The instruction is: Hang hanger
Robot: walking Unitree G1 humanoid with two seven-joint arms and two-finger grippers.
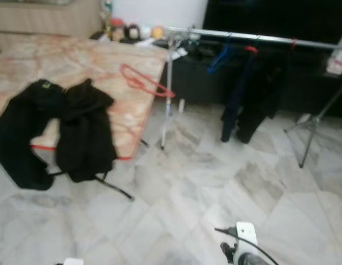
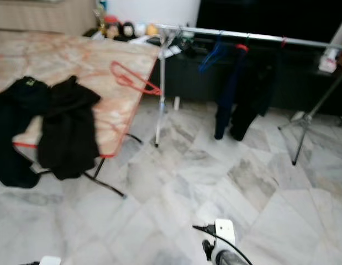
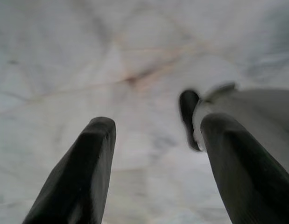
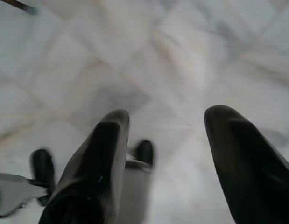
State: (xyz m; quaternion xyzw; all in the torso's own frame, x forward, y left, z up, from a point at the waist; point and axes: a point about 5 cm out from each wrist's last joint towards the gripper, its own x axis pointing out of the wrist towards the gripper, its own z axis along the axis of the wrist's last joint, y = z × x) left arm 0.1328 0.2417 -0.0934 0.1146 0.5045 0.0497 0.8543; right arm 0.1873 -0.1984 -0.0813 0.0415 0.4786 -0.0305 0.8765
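A red hanger [image 1: 146, 81] lies on the marble-patterned table [image 1: 77, 66], near its right edge. To its right a silver clothes rail [image 1: 253, 37] on tripod legs carries a blue hanger [image 1: 221, 58] and dark garments [image 1: 251, 94]. Both arms hang low. In the left wrist view my left gripper [image 3: 156, 140] is open over the floor with nothing between its fingers. In the right wrist view my right gripper [image 4: 167, 135] is also open and empty above the tiles.
Two black garments [image 1: 54, 130] drape over the table's front edge. Small items [image 1: 129, 32] stand at the table's far end. The rail's tripod legs [image 1: 311, 130] splay onto the grey marble floor [image 1: 215, 187]. A dark cabinet [image 1: 303, 83] sits behind the rail.
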